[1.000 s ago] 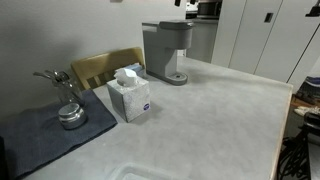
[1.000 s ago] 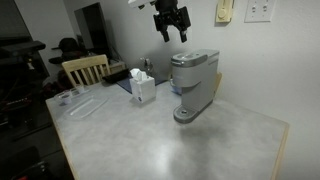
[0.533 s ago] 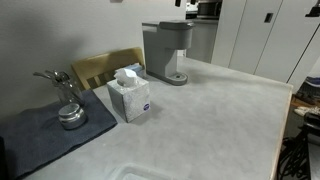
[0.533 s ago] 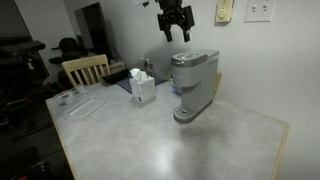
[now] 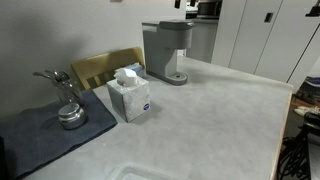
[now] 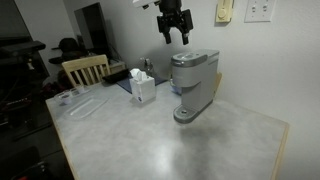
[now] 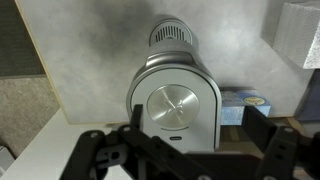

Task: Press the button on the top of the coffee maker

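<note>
The grey coffee maker (image 5: 165, 48) stands at the back of the pale table, and it also shows in an exterior view (image 6: 193, 82). In the wrist view I look straight down on its top (image 7: 178, 95), with a round metal disc and a small dark button (image 7: 176, 130) at its near edge. The round drip base (image 7: 176, 34) shows beyond. My gripper (image 6: 176, 38) hangs open and empty in the air above the machine, clear of its top. In the wrist view the gripper (image 7: 198, 128) has its dark fingers (image 7: 262, 122) spread either side of the top.
A white-and-blue tissue box (image 5: 130, 96) stands beside the machine; it also shows in an exterior view (image 6: 142, 86) and in the wrist view (image 7: 246, 108). A wooden chair (image 5: 102, 68) is behind the table. A metal pot (image 5: 70, 114) sits on a dark mat (image 5: 35, 140).
My gripper has shifted slightly sideways above the coffee maker and is still moving slowly. Nothing on the table has moved.
</note>
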